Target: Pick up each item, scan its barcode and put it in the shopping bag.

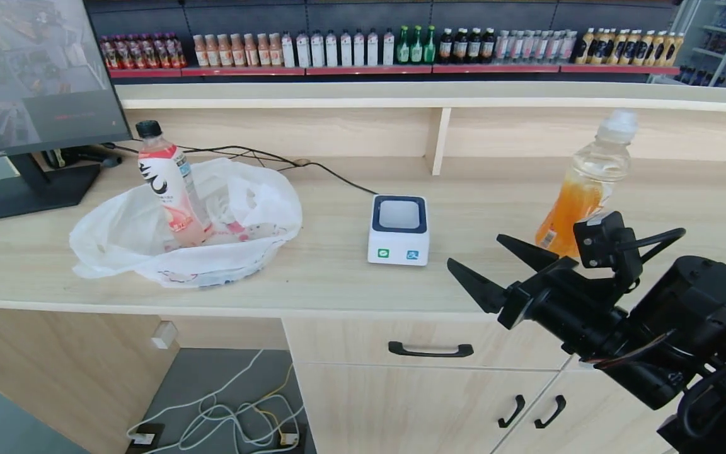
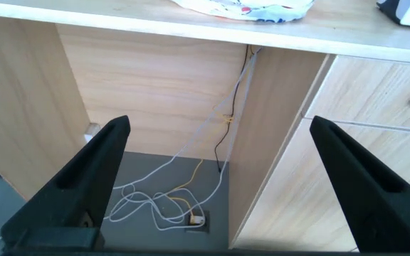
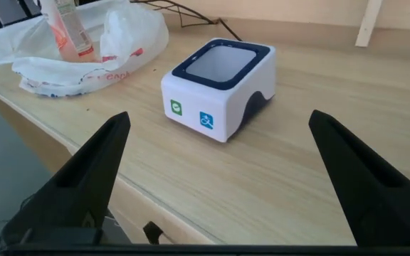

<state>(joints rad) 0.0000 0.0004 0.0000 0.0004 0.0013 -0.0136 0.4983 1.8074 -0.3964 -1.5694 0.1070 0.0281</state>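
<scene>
Counting one pink bottle (image 1: 171, 189) already in the shopping bag (image 1: 117, 239) at the surface's left end, one orange bottle (image 1: 580, 195) upright near the right end, apparently awaiting the mid-surface scanner (image 1: 399, 229), right tool (image 1: 476, 251) wide and empty beside it, left tool (image 2: 219, 124) wide beyond the front edge.

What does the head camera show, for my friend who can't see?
The right end effector, open, hangs near an orange bottle on a wooden counter. A white scanner sits mid-counter; a pink bottle stands in the shopping bag.

two bottles (image 1: 171, 183) (image 1: 580, 195) on the counter (image 1: 338, 280), one shopping bag (image 1: 117, 233), one scanner (image 1: 399, 238).
</scene>
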